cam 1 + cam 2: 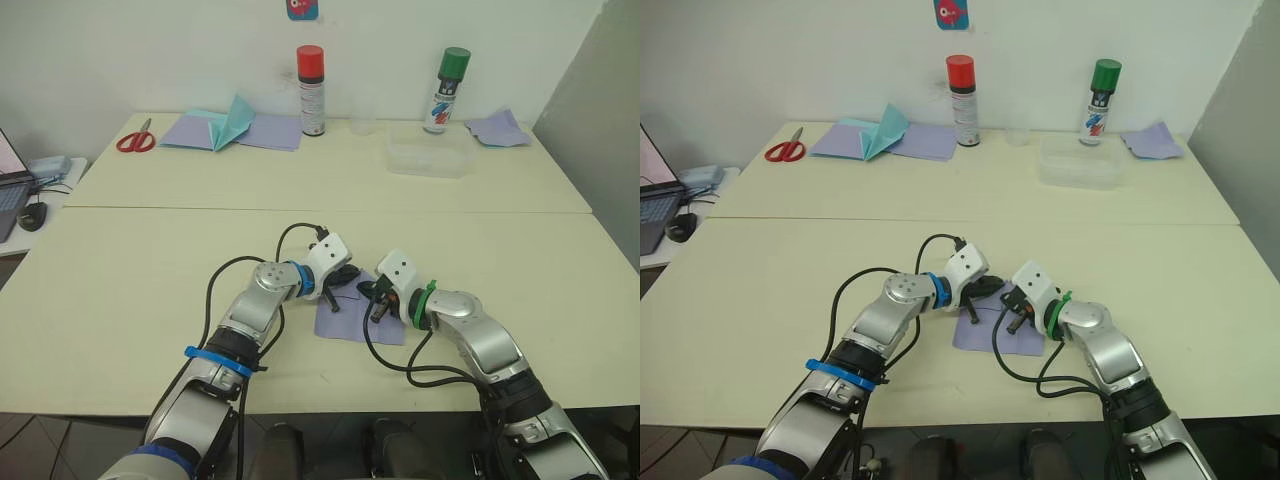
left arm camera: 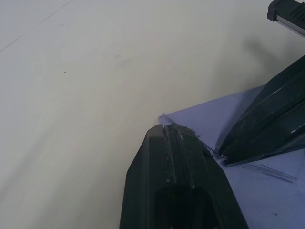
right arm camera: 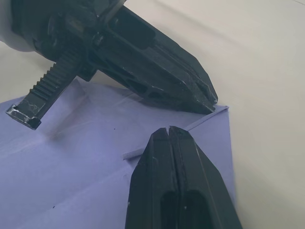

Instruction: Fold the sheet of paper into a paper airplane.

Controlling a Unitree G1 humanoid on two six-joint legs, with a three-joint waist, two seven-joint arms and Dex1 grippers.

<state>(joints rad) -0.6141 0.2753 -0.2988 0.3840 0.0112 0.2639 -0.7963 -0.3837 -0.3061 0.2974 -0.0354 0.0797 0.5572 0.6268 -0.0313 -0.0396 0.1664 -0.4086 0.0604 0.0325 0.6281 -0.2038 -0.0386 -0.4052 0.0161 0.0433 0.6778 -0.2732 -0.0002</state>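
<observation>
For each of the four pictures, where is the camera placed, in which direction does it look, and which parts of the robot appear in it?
Left eye view: on the head, looking forward and down at the table; both arms, left gripper, right gripper on the sheet of paper.
Right eye view: same scene, slightly shifted.
Left wrist view: along its closed fingers at the sheet's corner.
Right wrist view: along its closed fingers; the left gripper lies opposite.
Shared: the sheet, both grippers.

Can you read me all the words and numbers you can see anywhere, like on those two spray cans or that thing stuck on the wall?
Red-capped spray can: it has print on its label, too small to read.
Green-capped spray can: a colourful label, its words too blurred to read.
Sticker on the wall: a red and blue picture, no letters I can make out.
Sheet of paper: plain lavender, no writing.
</observation>
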